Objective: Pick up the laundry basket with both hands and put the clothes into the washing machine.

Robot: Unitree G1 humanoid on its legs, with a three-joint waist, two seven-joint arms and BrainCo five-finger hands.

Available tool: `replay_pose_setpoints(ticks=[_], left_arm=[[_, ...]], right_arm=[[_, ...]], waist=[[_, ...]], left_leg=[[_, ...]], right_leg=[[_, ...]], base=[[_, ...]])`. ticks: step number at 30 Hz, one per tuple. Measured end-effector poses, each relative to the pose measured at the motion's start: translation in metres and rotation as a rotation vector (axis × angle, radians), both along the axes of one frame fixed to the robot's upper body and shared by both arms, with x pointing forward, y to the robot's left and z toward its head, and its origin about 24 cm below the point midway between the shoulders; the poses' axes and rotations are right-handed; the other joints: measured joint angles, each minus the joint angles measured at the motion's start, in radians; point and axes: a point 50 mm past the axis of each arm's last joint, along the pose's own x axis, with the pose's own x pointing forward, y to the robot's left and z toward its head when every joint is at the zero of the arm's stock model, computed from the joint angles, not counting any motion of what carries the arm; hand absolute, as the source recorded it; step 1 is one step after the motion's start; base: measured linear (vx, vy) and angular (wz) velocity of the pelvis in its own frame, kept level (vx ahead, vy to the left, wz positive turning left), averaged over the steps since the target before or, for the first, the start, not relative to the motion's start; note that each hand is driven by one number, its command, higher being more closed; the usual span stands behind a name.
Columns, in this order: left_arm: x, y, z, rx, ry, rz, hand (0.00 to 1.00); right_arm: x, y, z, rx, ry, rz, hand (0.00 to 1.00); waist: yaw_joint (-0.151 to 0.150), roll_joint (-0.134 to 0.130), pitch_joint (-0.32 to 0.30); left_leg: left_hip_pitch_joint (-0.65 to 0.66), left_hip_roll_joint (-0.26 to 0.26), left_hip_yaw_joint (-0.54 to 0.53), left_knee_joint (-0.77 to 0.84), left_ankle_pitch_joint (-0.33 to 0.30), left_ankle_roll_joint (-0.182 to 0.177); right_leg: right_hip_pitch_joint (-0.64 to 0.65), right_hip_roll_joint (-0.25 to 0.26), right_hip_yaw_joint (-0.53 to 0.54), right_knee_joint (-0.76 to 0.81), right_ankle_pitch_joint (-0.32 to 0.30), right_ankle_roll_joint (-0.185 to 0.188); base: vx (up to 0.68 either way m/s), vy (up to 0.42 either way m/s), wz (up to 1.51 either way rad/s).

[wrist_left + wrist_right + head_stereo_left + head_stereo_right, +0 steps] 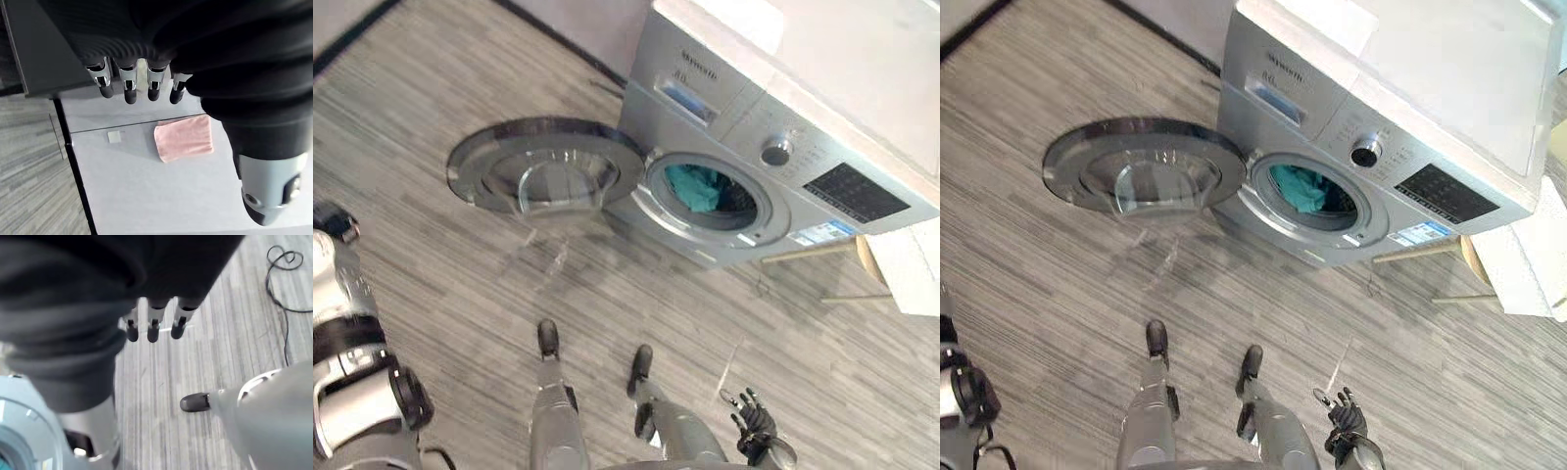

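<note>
Left hand point(128, 87) hangs with its fingers straight and side by side, holding nothing; past them a folded pink cloth point(185, 138) lies on a pale grey table top. The washing machine point(773, 127) has its round door point(546, 174) swung wide, with teal clothes point(695, 188) inside the drum. Right hand point(756, 423) hangs low, fingers spread, empty.

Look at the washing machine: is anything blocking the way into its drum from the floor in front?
Nothing visible blocks it. The washing machine has its door wide open, swung aside to the robot's left, and teal clothes lie inside the drum.
</note>
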Motion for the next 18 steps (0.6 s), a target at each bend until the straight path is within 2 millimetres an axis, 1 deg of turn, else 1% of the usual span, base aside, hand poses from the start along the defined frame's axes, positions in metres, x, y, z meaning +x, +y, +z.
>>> replay_pose_setpoints(ticks=[1, 2, 3, 4, 5, 6, 7, 8, 9, 10, 11, 13, 15, 16, 17, 18], left_arm=[[0.005, -0.005, 0.004, 0.012, 0.002, -0.020, 0.00], [0.018, -0.017, 0.010, 0.036, 0.023, -0.064, 0.00], [0.022, -0.022, 0.010, 0.038, 0.031, -0.081, 0.00], [0.030, -0.030, 0.006, 0.035, 0.048, -0.117, 0.00], [0.034, -0.034, 0.002, 0.031, 0.064, -0.133, 0.00], [0.041, -0.041, -0.007, 0.017, 0.093, -0.162, 0.00], [0.048, -0.049, -0.017, 0.004, 0.127, -0.193, 0.00], [0.051, -0.052, -0.022, 0.000, 0.149, -0.211, 0.00], [0.057, -0.059, -0.033, -0.012, 0.184, -0.227, 0.00], [0.059, -0.064, -0.035, -0.005, 0.179, -0.219, 0.00], [0.059, -0.065, -0.036, 0.011, 0.192, -0.212, 0.00], [0.063, -0.070, -0.044, 0.055, 0.255, -0.209, 0.00], [0.065, -0.076, -0.053, 0.061, 0.285, -0.220, 0.00], [0.064, -0.080, -0.073, 0.061, 0.344, -0.223, 0.00], [0.063, -0.082, -0.080, 0.064, 0.366, -0.224, 0.00], [0.061, -0.085, -0.097, 0.065, 0.410, -0.229, 0.00]], right_arm=[[0.000, 0.000, 0.000, 0.003, -0.004, -0.009, 0.00], [0.000, 0.000, 0.000, 0.010, -0.010, -0.027, 0.00], [0.000, 0.000, 0.000, 0.011, -0.010, -0.030, 0.00], [0.001, 0.000, 0.001, 0.015, -0.015, -0.036, 0.00], [0.001, 0.001, 0.001, 0.017, -0.018, -0.038, 0.00], [0.002, 0.003, 0.001, 0.030, -0.020, -0.049, 0.00], [0.002, 0.005, 0.001, 0.039, -0.025, -0.052, 0.00], [0.004, 0.006, 0.002, 0.041, -0.033, -0.051, 0.00], [0.006, 0.007, 0.003, 0.043, -0.042, -0.047, 0.00], [0.007, 0.008, 0.004, 0.043, -0.049, -0.041, 0.00], [0.008, 0.008, 0.005, 0.044, -0.053, -0.036, 0.00], [0.012, 0.011, 0.007, 0.044, -0.067, -0.013, 0.00], [0.017, 0.012, 0.009, 0.044, -0.081, -0.006, 0.00], [0.023, 0.012, 0.011, 0.041, -0.098, 0.000, 0.00], [0.025, 0.012, 0.012, 0.037, -0.103, 0.006, 0.00], [0.030, 0.011, 0.015, 0.030, -0.119, 0.012, 0.00]], waist=[[-0.001, -0.003, 0.005], [-0.006, -0.010, 0.009], [-0.007, -0.010, 0.009], [-0.007, -0.011, 0.015], [-0.008, -0.011, 0.018], [-0.012, -0.010, 0.020], [-0.015, -0.010, 0.021], [-0.019, -0.010, 0.021], [-0.027, -0.010, 0.022], [-0.026, -0.009, 0.023], [-0.024, -0.008, 0.023], [-0.018, -0.007, 0.024], [-0.011, 0.003, 0.031], [-0.003, 0.013, 0.038], [-0.001, 0.018, 0.042], [0.002, 0.029, 0.049]], left_leg=[[-0.010, 0.004, -0.001, 0.000, 0.006, -0.006], [-0.035, 0.011, -0.002, 0.000, 0.015, -0.005], [-0.045, 0.013, -0.003, 0.000, 0.015, -0.005], [-0.051, 0.017, -0.002, 0.000, 0.015, -0.005], [-0.050, 0.018, -0.001, 0.000, 0.015, -0.005], [-0.050, 0.022, 0.001, 0.000, 0.015, -0.005], [-0.050, 0.028, 0.002, 0.000, 0.016, -0.005], [-0.050, 0.029, 0.003, 0.000, 0.017, -0.006], [-0.050, 0.030, 0.003, 0.001, 0.026, -0.009], [-0.049, 0.029, 0.007, 0.001, 0.030, -0.012], [-0.047, 0.028, 0.011, 0.001, 0.031, -0.013], [-0.041, 0.026, 0.026, 0.013, 0.039, -0.004], [-0.035, 0.022, 0.027, 0.030, 0.037, -0.002], [-0.009, 0.018, 0.031, 0.029, 0.034, 0.000], [0.003, 0.016, 0.034, 0.029, 0.032, 0.001], [0.026, 0.011, 0.039, 0.029, 0.026, 0.004]], right_leg=[[-0.008, 0.004, -0.003, -0.003, 0.001, -0.001], [-0.028, 0.011, -0.015, -0.013, 0.008, -0.003], [-0.036, 0.013, -0.017, -0.015, 0.013, -0.010], [-0.045, 0.017, -0.017, -0.018, 0.022, -0.008], [-0.046, 0.019, -0.018, -0.018, 0.024, -0.008], [-0.050, 0.022, -0.018, -0.018, 0.029, -0.004], [-0.053, 0.028, -0.019, -0.018, 0.040, -0.017], [-0.053, 0.029, -0.019, -0.018, 0.042, -0.017], [-0.053, 0.029, -0.018, -0.018, 0.042, -0.017], [-0.054, 0.028, -0.017, -0.018, 0.042, -0.017], [-0.053, 0.027, -0.017, -0.018, 0.042, -0.017], [-0.048, 0.022, -0.016, -0.017, 0.042, -0.017], [-0.034, 0.017, -0.017, -0.017, 0.042, -0.017], [-0.010, 0.013, -0.016, -0.017, 0.042, -0.017], [0.000, 0.011, -0.015, -0.017, 0.042, -0.017], [0.022, 0.006, -0.014, -0.017, 0.041, -0.016]], base=[[0.03, 0.010, -0.06], [0.03, 0.011, -0.08], [0.05, 0.024, -0.17], [0.05, 0.032, -0.16], [0.07, 0.059, -0.20], [0.08, 0.081, -0.16], [0.09, 0.093, -0.14], [0.10, 0.111, -0.09], [0.10, 0.123, -0.05], [0.10, 0.126, -0.04], [0.11, 0.148, -0.06], [0.09, 0.129, -0.04], [0.07, 0.112, 0.06], [0.05, 0.089, 0.07], [0.05, 0.110, 0.06], [0.01, 0.088, 0.03]])
